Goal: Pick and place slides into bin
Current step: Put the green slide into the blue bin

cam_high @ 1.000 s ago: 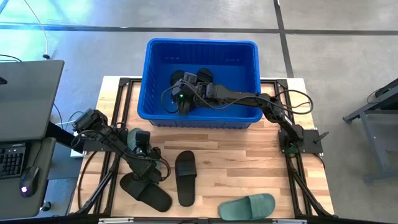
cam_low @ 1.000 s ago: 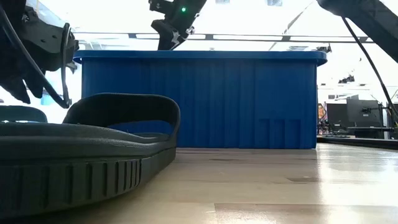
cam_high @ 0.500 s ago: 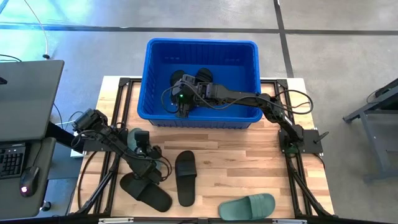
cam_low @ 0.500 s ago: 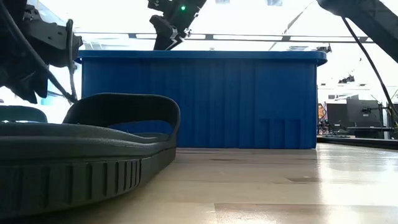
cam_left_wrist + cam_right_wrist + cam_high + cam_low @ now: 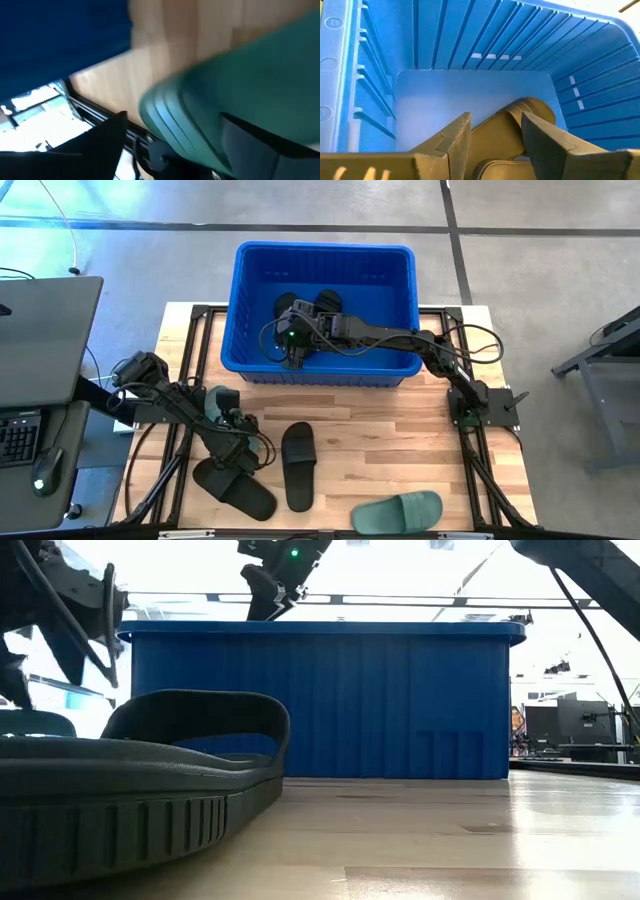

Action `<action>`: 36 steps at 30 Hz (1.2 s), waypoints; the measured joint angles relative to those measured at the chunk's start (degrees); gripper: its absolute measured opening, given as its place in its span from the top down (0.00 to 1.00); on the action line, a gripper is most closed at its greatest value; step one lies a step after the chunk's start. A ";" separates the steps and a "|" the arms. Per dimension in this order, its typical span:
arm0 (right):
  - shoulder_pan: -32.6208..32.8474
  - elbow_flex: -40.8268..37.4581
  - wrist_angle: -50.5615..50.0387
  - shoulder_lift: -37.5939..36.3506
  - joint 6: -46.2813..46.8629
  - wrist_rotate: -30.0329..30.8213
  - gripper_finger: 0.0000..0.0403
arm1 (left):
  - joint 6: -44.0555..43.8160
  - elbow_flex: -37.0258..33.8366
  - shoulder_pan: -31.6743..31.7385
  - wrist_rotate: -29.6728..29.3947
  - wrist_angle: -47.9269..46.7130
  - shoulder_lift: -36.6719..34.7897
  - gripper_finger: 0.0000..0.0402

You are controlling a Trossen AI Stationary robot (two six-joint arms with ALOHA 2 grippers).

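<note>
Slides go into the bin (image 5: pixel 250 300): right end effector (image 5: pixel 492 137) hangs released inside over a dropped black slide (image 5: pixel 520 125) and should lift straight clear of the rim, while left end effector (image 5: pixel 222 412) opens at a green slide (image 5: pixel 240 100).

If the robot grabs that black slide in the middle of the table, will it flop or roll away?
Probably not roll: the black slide lies flat on its sole. Its thick ribbed sole looks rubbery, so it may bend slightly. It likely weighs little.

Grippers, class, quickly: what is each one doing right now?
Left gripper: opening at a sage green slide, low over the table's left side.
Right gripper: open, over a black slide inside the blue bin.
</note>
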 joint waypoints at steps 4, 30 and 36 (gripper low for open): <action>0.00 0.00 -0.03 0.00 0.00 0.00 0.59 | -1.76 0.00 -0.05 3.26 -1.15 0.00 0.17; -0.01 0.00 -0.04 0.00 0.02 0.00 0.59 | -13.39 -7.52 -0.37 10.17 6.81 0.11 0.42; -0.01 0.00 -0.04 0.00 0.01 -0.02 0.59 | -14.74 -10.21 -0.37 7.54 8.95 0.11 0.41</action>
